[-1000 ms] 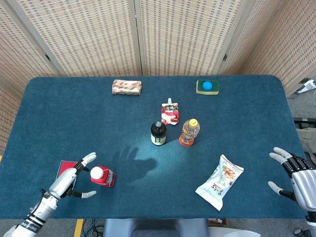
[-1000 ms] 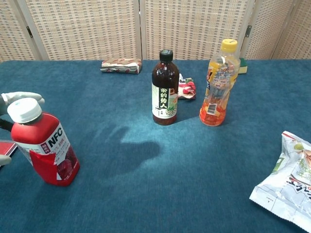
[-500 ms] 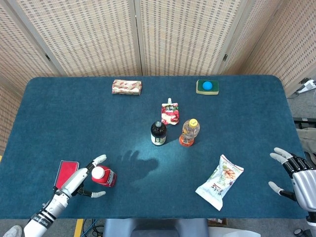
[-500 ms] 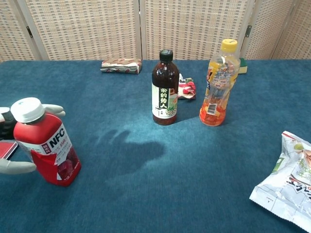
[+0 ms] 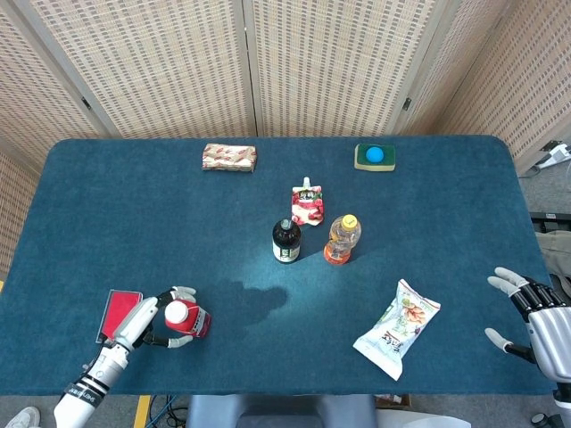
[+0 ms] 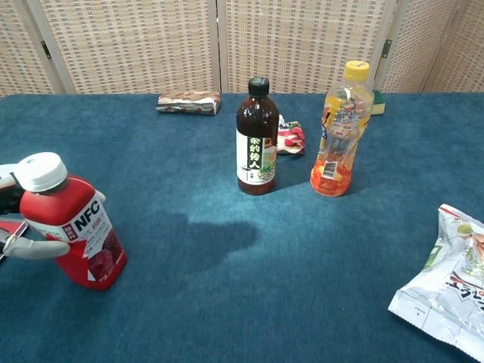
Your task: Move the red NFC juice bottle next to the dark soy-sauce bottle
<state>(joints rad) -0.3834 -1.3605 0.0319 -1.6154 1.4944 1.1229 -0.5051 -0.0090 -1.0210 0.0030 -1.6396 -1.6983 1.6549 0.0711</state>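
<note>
The red NFC juice bottle [image 5: 189, 320] [image 6: 79, 236], white-capped, stands at the table's front left. My left hand [image 5: 143, 319] [image 6: 21, 243] wraps it from the left, thumb across its front and fingertips [image 6: 97, 198] showing behind it. The dark soy-sauce bottle [image 5: 286, 241] [image 6: 257, 140] stands upright mid-table, well to the right of and beyond the juice bottle. My right hand [image 5: 533, 310] hovers at the table's right front edge, fingers spread and holding nothing; the chest view does not show it.
An orange drink bottle [image 5: 343, 239] [image 6: 338, 132] stands just right of the soy sauce. A red pouch [image 5: 307, 203] lies behind them. A snack bag [image 5: 398, 329] lies front right. A red card [image 5: 116, 312] lies under my left hand. A wrapped packet [image 5: 229, 157] and green sponge [image 5: 375, 157] sit far back.
My left hand slid in toward the juice bottle and its spread fingers closed around it. The bottle stayed in place. My right hand has not moved.
</note>
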